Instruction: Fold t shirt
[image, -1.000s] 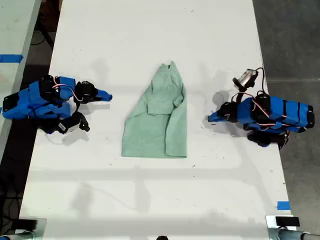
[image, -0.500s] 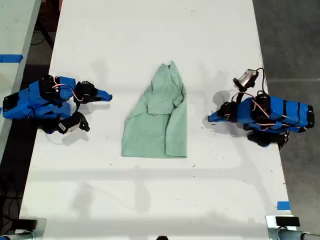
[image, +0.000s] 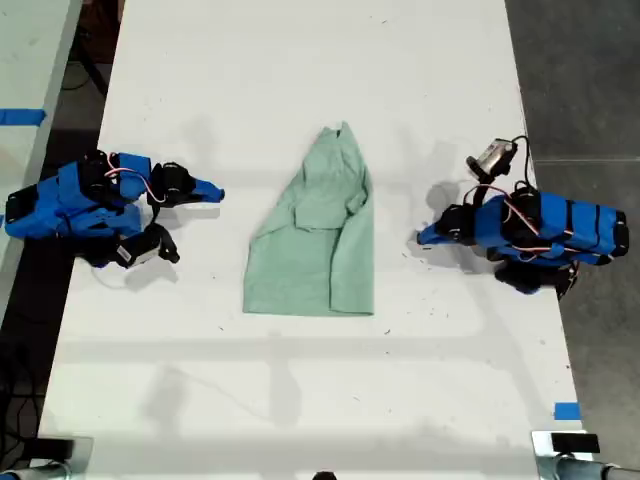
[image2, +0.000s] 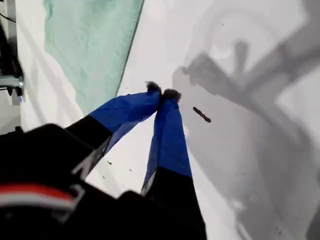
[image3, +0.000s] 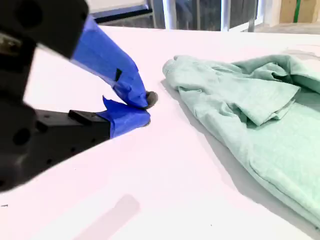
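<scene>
The t shirt (image: 315, 250) lay flat at the centre of the surface (image: 300, 400), narrow end toward the top of the exterior view. My first gripper (image: 420, 238) rested near its right edge and my second gripper (image: 215, 190) well off its left edge. Both had their fingers pressed together on nothing. With the fingers shut, any reach would likely shove and bunch the cloth. The already doubled flap, seemingly a sleeve, might spring open if one layer alone were pinched.

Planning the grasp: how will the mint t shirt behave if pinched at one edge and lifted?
The t shirt probably droops limply, since it lies wrinkled and flat. Its loose folded layers likely slide apart. It looks thin, so probably light.
</scene>
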